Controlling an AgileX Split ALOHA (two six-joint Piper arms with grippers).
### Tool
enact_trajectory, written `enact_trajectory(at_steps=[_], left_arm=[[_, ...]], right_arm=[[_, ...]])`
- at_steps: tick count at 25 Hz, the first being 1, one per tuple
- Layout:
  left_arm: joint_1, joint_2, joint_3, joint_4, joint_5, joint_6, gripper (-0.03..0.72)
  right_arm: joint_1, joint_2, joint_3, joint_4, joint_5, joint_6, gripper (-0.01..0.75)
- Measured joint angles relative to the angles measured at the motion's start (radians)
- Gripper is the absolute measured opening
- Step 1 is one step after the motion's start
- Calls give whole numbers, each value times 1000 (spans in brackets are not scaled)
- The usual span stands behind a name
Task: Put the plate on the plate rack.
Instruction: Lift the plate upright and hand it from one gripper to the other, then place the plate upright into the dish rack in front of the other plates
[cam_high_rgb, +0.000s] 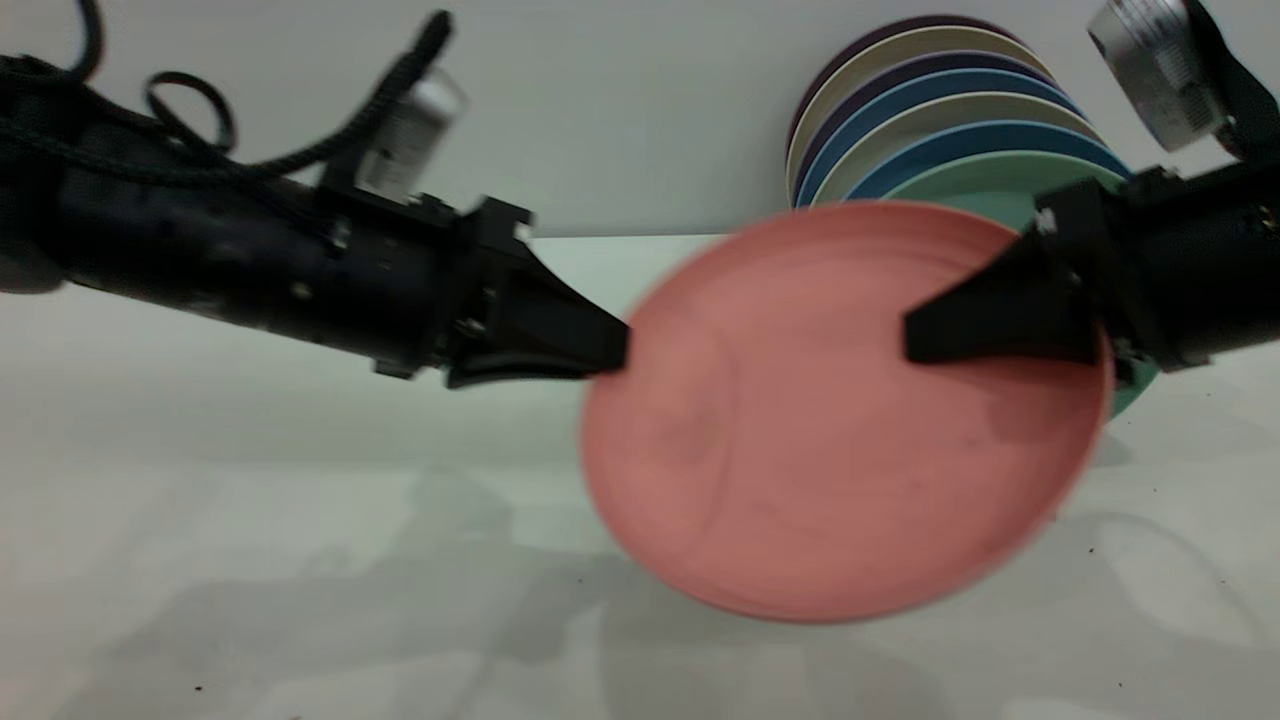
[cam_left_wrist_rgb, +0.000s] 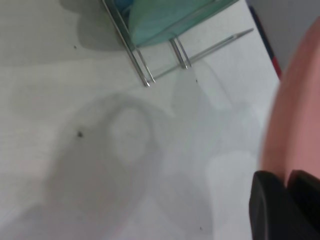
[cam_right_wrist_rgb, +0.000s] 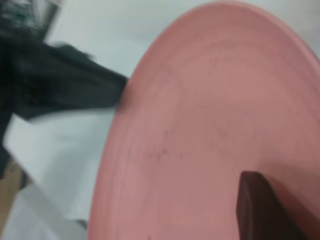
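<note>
Plate (cam_high_rgb: 800, 440): salmon-pink, seen from the exterior view held up off the table (cam_high_rgb: 250, 520), tilted with its face toward the camera, in front of a row of stacked-upright plates; left gripper (cam_high_rgb: 615, 355) just letting go of the plate's left rim, right gripper (cam_high_rgb: 925, 335) clamped over the right rim with one finger lying across the face; behind, mint-green plate (cam_high_rgb: 985, 190) nearest, then blue plates (cam_high_rgb: 950, 135) and paler ones standing on edge; no wire of the rack visible here, hidden by the plate and arms. From the left wrist view: two dark fingers (cam_left_wrist_rgb: 272, 210) coming off the pink rim at the frame's edge, only a sliver of plate (cam_left_wrist_rgb: 295, 120) showing; farther off, plate rack (cam_left_wrist_rgb: 150, 65) as thin silver wires on the table (cam_left_wrist_rgb: 75, 150), with the mint-green plate (cam_left_wrist_rgb: 160, 22) seated in it and a free stretch of wire just beside that plate, probably the open slot. From the right wrist view: plate face (cam_right_wrist_rgb: 210, 130) filling most of the frame, one finger (cam_right_wrist_rgb: 260, 210) pressed on it, the opposing finger hidden behind; left arm a dark blur at the far rim. Judged so: lifted and held near the rack by the right arm, the left letting go, not yet slotted; still to do, stand upright, lower between wires, release
</note>
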Motion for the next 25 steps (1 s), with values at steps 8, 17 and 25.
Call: enact_trajectory(at_steps=[8, 17, 25], left_arm=[[150, 0, 0, 33, 4, -19, 331], [172, 0, 0, 115, -8, -23, 366], [172, 0, 0, 119, -35, -23, 368]], right_arm=[[-106, 0, 0, -83, -22, -57, 177], [-111, -88, -7, -175, 25, -445, 177], [-111, -212, -129, -535, 7, -445, 177]])
